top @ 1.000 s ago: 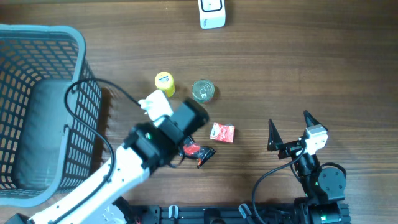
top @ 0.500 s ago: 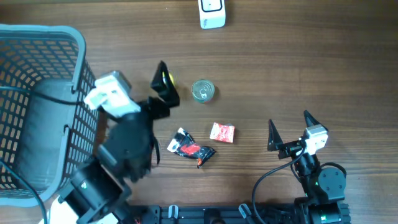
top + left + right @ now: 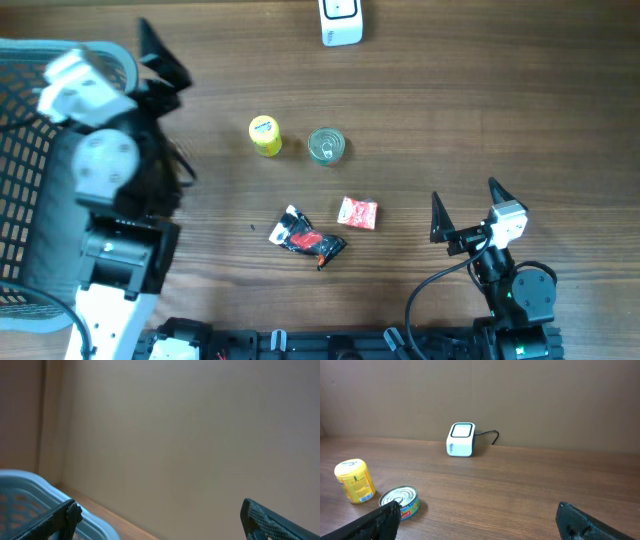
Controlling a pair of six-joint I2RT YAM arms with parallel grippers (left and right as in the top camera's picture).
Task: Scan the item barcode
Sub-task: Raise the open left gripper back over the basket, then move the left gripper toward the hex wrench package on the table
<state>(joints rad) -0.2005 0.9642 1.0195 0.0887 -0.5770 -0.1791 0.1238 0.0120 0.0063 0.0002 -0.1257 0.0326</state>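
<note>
nothing scanned yet: left gripper (image 3: 165, 519) gapes empty beside the basket (image 3: 20, 150), right gripper (image 3: 465, 195) wide, empty; red packet (image 3: 358, 212) lies mid-table, well apart from the scanner (image 3: 341, 22). pickup and scan remain.

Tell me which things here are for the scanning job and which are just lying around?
For the job: white scanner, plus things to scan: yellow tub, tin can, red packet, black-and-red packet.
Just lying about, probably: blue basket.
</note>
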